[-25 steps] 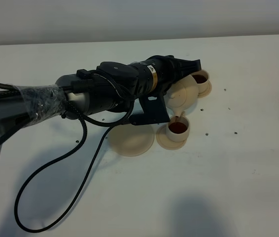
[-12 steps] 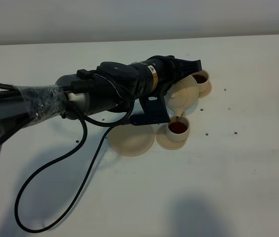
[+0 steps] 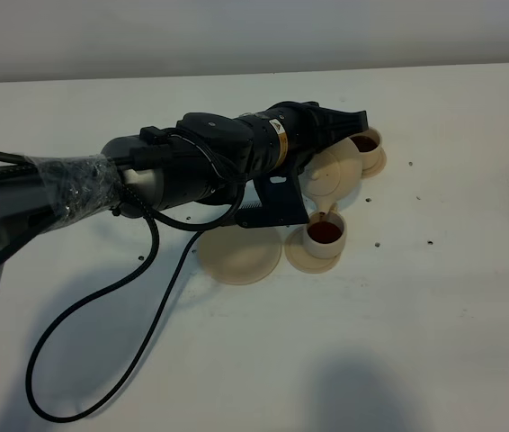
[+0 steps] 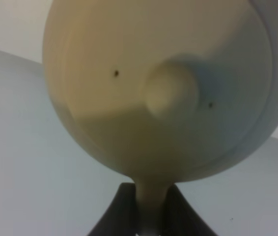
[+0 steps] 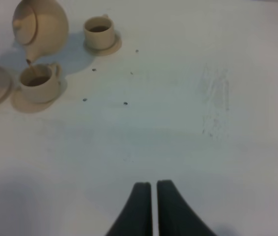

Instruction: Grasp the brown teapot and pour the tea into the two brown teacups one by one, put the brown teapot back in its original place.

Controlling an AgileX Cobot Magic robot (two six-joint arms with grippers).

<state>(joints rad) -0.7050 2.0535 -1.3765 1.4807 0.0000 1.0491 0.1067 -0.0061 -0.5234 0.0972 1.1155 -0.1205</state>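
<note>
Nothing is seen changed: the brown teapot [image 3: 335, 171], pinched by its handle in the closed left hand [image 4: 150, 199], is still tipped over the teacup [image 3: 325, 234] just below the hand, so pouring is judged unfinished.

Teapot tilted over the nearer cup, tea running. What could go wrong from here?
The nearer teacup looks fairly full; further pouring from the teapot could spill onto its saucer. The left claw pinches only the thin handle, so the teapot might swivel. Its tilted lid looks unsupported and could slide off.
</note>
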